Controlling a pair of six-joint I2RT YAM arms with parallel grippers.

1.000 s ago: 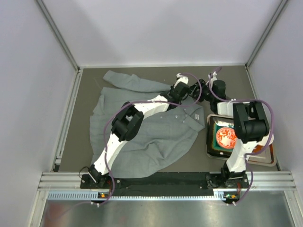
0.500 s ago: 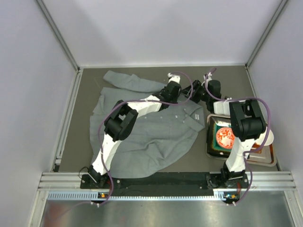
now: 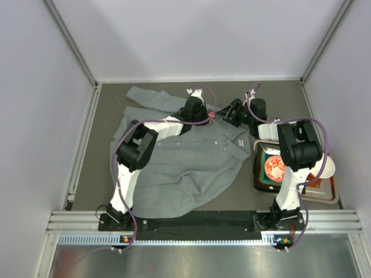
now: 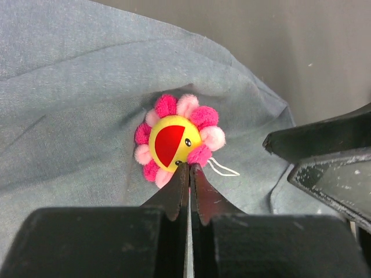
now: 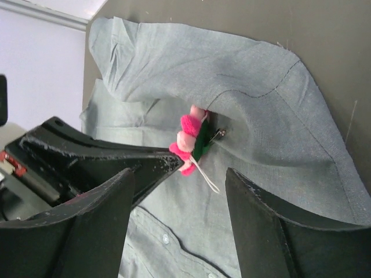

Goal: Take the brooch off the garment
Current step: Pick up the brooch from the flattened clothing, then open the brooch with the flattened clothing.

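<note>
Left end effector (image 4: 189, 168) had closed within the last second: its jaws, partly apart before, were now pressed together, their tips at the lower petals of the brooch (image 4: 177, 139). Whether they pinched a petal or only touched it could not be told. Its arm had also drawn back from the right end effector (image 5: 177, 179), so the brooch showed between the two from above. The brooch sat just ahead of the left tips, still pinned to a raised fold of the garment (image 4: 75, 116) above the table (image 4: 324, 52). The right end effector stood wide apart just beyond it, holding nothing. The grasp looked freshly made, with the pull to free the pin probably still to come.
</note>
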